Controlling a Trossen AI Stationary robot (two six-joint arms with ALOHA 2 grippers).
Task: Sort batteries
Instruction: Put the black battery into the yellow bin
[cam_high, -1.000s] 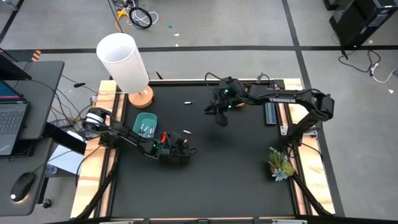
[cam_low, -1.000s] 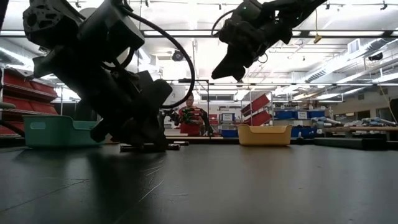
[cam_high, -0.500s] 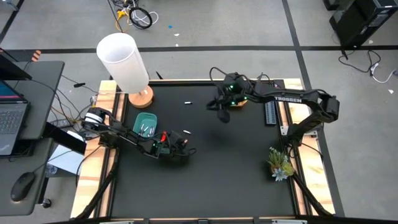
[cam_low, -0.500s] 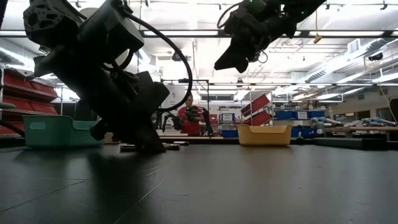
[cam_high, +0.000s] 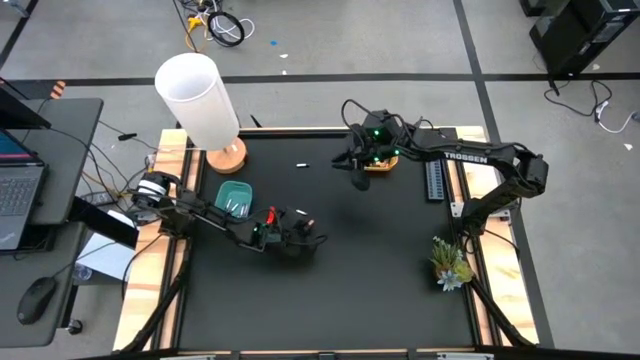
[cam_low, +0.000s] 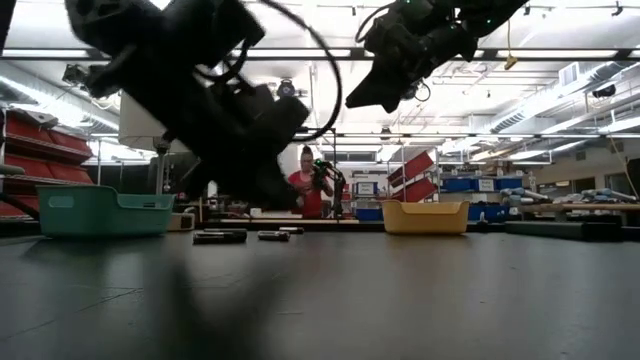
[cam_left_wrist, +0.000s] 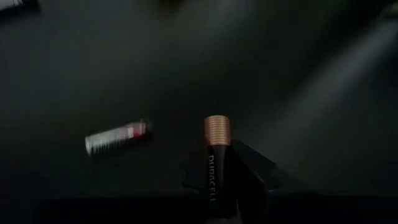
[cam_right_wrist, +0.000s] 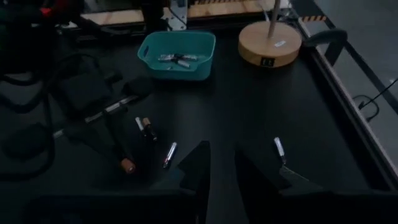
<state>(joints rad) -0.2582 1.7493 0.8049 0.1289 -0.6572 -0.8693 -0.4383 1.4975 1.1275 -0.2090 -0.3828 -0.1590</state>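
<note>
three loose batteries beside teal bin.

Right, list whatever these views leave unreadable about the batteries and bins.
- Yellow bin: contents unseen. The right arm covers it in the high view, and the low view shows only its wall.
- Teal bin: the batteries inside are too small to count in the high view.
- Left arm: blurred in the low view.
</note>
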